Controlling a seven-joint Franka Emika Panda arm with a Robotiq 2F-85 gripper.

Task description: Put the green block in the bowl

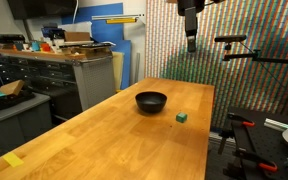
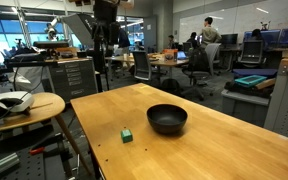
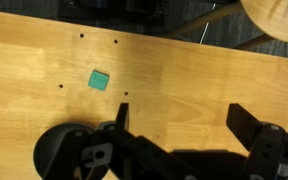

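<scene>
The green block [image 1: 182, 117] is a tiny cube on the wooden table, a short way from the black bowl [image 1: 151, 101]. Both also show in an exterior view, the block [image 2: 127, 134] nearer the table edge than the bowl [image 2: 167, 119]. In the wrist view the block [image 3: 100, 80] lies at upper left and the bowl [image 3: 66, 152] at lower left. My gripper [image 1: 191, 42] hangs high above the table, a little to the side of both; it also shows from the other side [image 2: 102, 44]. Its fingers [image 3: 180, 122] are spread wide with only bare wood between them.
The wooden table [image 1: 104, 135] has small dark holes near the block. A round side table [image 2: 24, 105] with a white object stands beside it. Cabinets [image 1: 54, 70], a tripod arm [image 1: 246, 52] and office desks [image 2: 254, 85] surround the table.
</scene>
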